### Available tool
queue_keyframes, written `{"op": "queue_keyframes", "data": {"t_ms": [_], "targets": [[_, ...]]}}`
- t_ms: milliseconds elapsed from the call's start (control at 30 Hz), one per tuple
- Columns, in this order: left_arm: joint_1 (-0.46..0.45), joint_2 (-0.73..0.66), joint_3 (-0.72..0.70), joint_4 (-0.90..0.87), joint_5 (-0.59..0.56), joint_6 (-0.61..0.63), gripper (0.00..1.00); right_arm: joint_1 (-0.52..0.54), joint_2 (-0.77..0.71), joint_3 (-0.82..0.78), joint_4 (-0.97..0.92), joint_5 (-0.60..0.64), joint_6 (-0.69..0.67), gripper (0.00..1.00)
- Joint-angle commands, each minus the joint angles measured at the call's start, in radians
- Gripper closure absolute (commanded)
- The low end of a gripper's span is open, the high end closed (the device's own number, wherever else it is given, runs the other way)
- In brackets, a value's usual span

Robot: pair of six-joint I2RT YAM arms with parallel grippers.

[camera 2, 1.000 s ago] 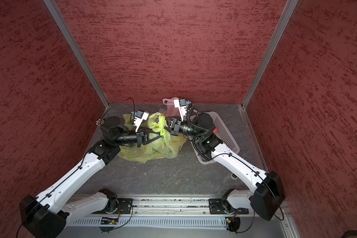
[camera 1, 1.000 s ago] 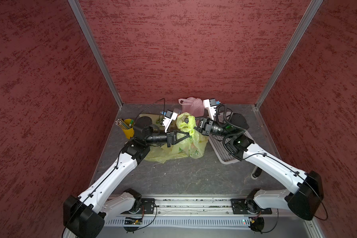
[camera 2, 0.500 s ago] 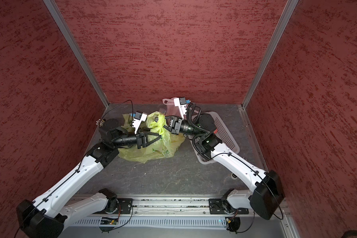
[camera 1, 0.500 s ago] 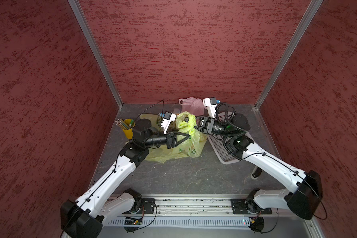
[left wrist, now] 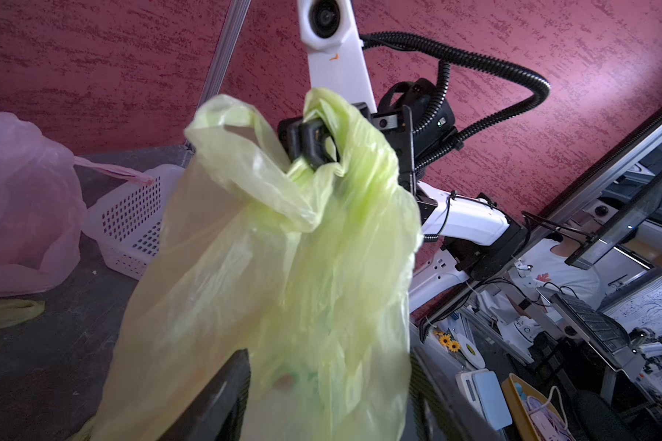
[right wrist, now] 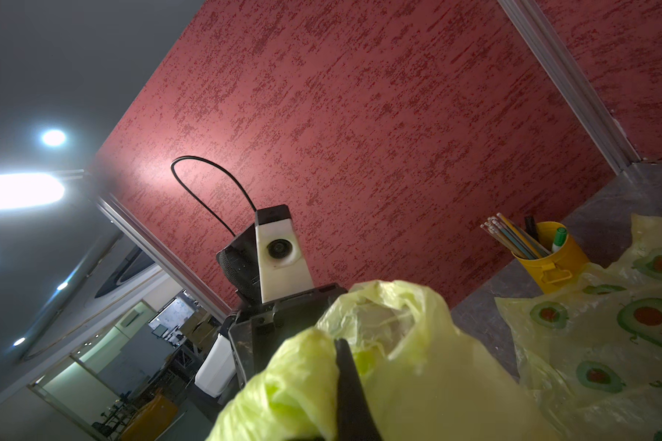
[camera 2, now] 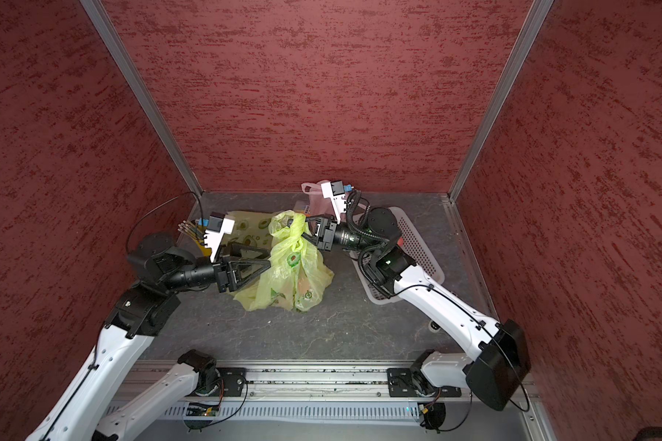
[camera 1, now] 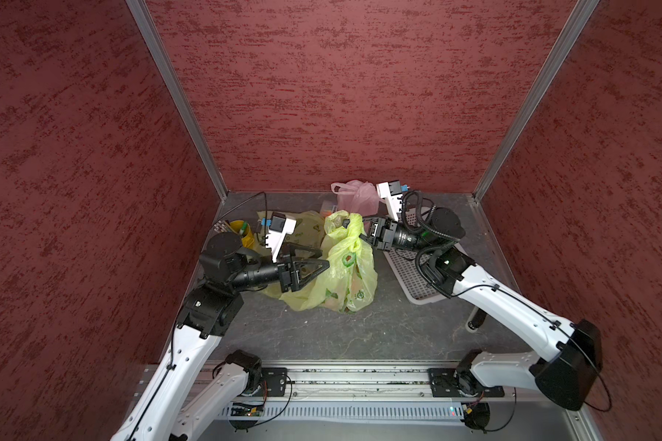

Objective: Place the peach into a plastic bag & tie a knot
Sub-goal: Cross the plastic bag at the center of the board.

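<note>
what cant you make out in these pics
Peach: only an orange blur through the green bag, top views.
Knot: bunched plastic at the right gripper hides whether one is tied.
Left gripper: mostly cut off by the left wrist view's edge.
Pink bag: contents veiled by its plastic.

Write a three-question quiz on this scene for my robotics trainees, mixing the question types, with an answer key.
1. True or false: the left gripper is clamped on the green bag.
2. What holds the green bag's top up? A) the right gripper B) the left gripper C) nothing
3. Short answer: what colour is the bag by the back wall?

Key: 1 false, its jaws stand open; 2 A; 3 pink.
</note>
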Motion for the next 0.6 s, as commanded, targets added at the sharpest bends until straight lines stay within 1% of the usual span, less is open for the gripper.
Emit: {"op": "queue_keyframes", "data": {"t_ms": [0,67,200,267,367,467,567], "targets": [[0.037,-0.019,0.029,-0.046,0.051,-0.013,0.33,0.002,-0.016,0.047,-0.018,-0.016,-0.034,1.0],[0.062,-0.027,0.035,-0.048,0.032,-0.025,0.32,0.002,-0.017,0.047,-0.029,-0.019,-0.044,1.0],[0.104,-0.018,0.041,-0.038,-0.055,-0.038,0.3,0.001,-0.02,0.058,-0.061,-0.029,-0.06,1.0],[0.114,0.002,0.033,0.002,-0.074,-0.053,0.3,0.002,-0.021,0.066,-0.079,-0.038,-0.071,1.0],[0.117,0.042,0.0,0.12,-0.058,-0.102,0.29,0.002,-0.013,0.08,-0.095,-0.056,-0.078,1.0],[0.089,0.089,-0.049,0.245,-0.037,-0.155,0.28,0.002,-0.001,0.092,-0.097,-0.067,-0.079,1.0],[0.009,0.134,-0.076,0.302,-0.047,-0.149,0.27,0.002,0.008,0.098,-0.107,-0.067,-0.092,1.0]]}}
